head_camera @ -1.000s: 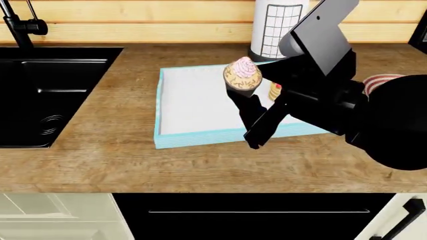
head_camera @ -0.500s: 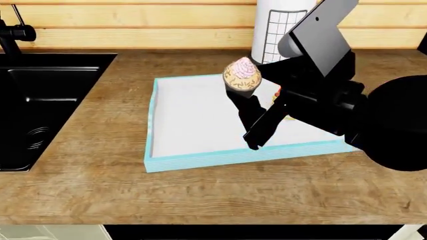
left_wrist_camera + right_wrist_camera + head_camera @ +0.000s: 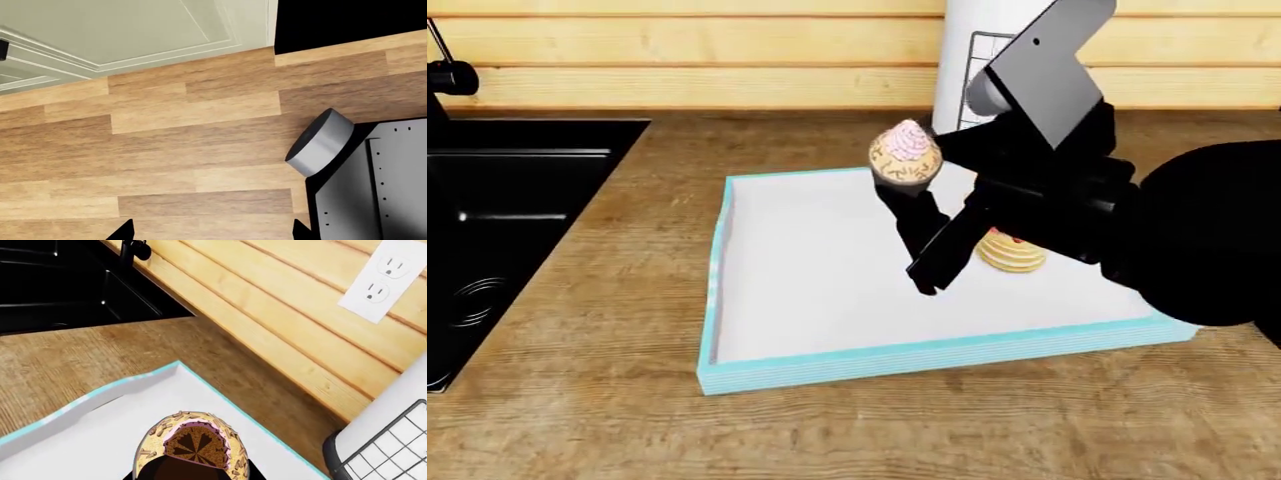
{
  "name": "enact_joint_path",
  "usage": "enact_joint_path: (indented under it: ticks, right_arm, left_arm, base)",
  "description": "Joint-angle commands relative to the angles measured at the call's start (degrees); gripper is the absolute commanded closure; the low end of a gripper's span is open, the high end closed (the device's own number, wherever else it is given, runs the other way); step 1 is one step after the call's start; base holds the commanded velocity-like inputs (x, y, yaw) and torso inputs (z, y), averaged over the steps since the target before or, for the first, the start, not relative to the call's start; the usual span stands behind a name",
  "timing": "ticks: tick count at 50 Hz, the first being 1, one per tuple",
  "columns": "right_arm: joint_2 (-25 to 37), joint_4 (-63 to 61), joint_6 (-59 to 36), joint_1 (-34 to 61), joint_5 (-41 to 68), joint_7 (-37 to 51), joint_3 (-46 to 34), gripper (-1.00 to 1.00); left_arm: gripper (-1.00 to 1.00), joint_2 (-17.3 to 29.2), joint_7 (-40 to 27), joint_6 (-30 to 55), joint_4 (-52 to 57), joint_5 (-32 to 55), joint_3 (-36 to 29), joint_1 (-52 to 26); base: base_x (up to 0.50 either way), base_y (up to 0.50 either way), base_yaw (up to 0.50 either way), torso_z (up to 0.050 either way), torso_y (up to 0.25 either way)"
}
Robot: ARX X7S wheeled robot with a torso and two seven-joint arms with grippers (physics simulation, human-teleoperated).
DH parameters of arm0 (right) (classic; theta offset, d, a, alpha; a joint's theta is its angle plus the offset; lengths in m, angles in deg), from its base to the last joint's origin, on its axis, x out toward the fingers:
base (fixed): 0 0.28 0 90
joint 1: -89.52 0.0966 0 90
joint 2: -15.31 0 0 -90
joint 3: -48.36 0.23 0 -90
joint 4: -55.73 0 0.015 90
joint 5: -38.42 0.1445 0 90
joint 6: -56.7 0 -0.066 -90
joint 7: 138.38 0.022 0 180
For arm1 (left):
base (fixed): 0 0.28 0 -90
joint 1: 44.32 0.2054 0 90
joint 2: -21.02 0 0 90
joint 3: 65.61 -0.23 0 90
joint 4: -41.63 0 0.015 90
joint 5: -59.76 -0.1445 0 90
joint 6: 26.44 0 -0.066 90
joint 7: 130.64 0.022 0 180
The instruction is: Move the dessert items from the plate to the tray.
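The wooden worktop (image 3: 601, 400) carries the tray (image 3: 827, 362), its near wall pale blue, its floor white. The pancake stack (image 3: 1012, 253) lies on that floor. Above the tray, the right gripper (image 3: 910, 205) has its jaws clenched on the cupcake (image 3: 905, 158). Beyond stand a black sink (image 3: 494, 200), a paper towel roll (image 3: 981, 55) and plank wall (image 3: 694, 50). The left gripper's (image 3: 210, 235) jaws barely show over wood flooring (image 3: 167, 150); whether they are parted cannot be told.

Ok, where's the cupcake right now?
In the head view the cupcake is held up in the right tool, above the far part of the tray, left of the pancake stack.
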Motion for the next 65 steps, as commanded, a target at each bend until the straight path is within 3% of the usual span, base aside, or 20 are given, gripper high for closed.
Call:
enact_joint_path:
  ticks: [1, 16, 65]
  right_arm:
    - [-4.38, 5.51, -0.21, 0.75, -4.61, -4.78, -3.14, 1.00]
    - [-10.84, 12.62, 3.56, -1.35, -9.75, -11.24, -7.05, 1.00]
    - [-11.68, 14.89, 4.98, -4.85, -11.68, -14.09, -10.26, 1.00]
  left_arm:
    - [-1.00, 0.00, -0.08, -0.07, -0.04, 0.04, 0.03, 0.05]
    - [-1.00, -0.05, 0.25, -0.06, -0.04, 0.05, 0.43, 0.05]
    - [-1.00, -0.05, 0.24, 0.17, -0.04, 0.05, 0.50, 0.03]
  base:
    - [0.00, 0.00, 0.00, 0.000, 0.000]
    - [0.00, 0.00, 0.00, 0.000, 0.000]
    - [0.00, 0.00, 0.00, 0.000, 0.000]
